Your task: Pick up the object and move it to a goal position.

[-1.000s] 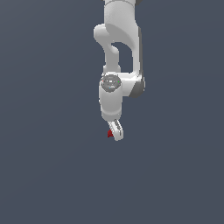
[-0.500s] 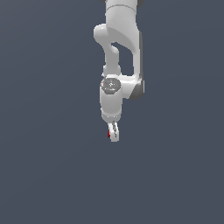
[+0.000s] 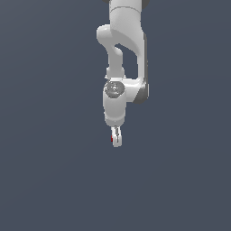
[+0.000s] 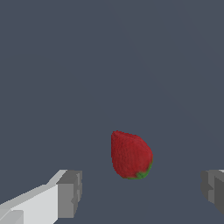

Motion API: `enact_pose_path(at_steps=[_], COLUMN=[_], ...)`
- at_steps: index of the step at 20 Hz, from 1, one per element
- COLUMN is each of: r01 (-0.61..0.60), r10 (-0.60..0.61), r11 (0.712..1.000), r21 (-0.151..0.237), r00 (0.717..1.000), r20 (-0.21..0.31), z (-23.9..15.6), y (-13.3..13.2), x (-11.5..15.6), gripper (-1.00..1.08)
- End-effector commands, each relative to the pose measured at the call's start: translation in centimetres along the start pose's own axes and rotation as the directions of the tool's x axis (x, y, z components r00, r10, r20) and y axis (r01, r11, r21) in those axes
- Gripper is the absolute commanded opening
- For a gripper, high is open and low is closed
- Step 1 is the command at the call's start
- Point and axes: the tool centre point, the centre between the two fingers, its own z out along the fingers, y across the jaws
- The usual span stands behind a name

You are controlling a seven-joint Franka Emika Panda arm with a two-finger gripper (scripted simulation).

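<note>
Since the frame 1 second back, the wrist has turned: the pincer (image 3: 116, 140), then seen partly side-on with its fingers splayed, now shows edge-on in the exterior view, its 2 fingers nearly overlapping into 1 narrow white strip. Its place below the white arm (image 3: 124, 54) has hardly shifted.

The pincer is apart. In the wrist view, 1 finger pad (image 4: 69, 193) sits at one side and the other finger pad (image 4: 213, 189) at the far side, with a wide gap between them and nothing clamped.

The strawberry (image 4: 131, 155) lies in that gap, touching neither pad. It sits nearer the middle than either edge, with a little more room on the side of the second pad. Its green top points toward the lower edge of its body as shown. In the exterior view only a thin red sliver of the strawberry (image 3: 112, 139) peeks out just beside the fingers, on the exterior view's left.

The grey surface (image 3: 49, 171) spreads plain and flat on all sides of the arm, reaching every border of both views. Whether the fingertips touch the surface cannot be told.
</note>
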Motion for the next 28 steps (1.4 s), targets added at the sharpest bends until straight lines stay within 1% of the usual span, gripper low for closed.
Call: enact_pose_path(at_steps=[1, 10, 15, 16, 28], r01=[0.000, -0.005, -0.005, -0.005, -0.005], r10=[0.000, 0.005, 0.005, 0.005, 0.005], r11=[1.000, 1.000, 1.000, 1.000, 1.000], r21=[0.000, 0.000, 0.000, 0.000, 0.001], r00=[1.000, 1.000, 1.000, 1.000, 1.000], r20=[0.000, 0.000, 0.000, 0.000, 0.000], z=[0.3, 4.2, 5.0, 5.0, 4.8], y=[0.0, 0.1, 0.0, 0.0, 0.0], x=[0.0, 0.0, 0.0, 0.0, 0.0], gripper=[1.00, 1.00, 1.00, -1.00, -1.00])
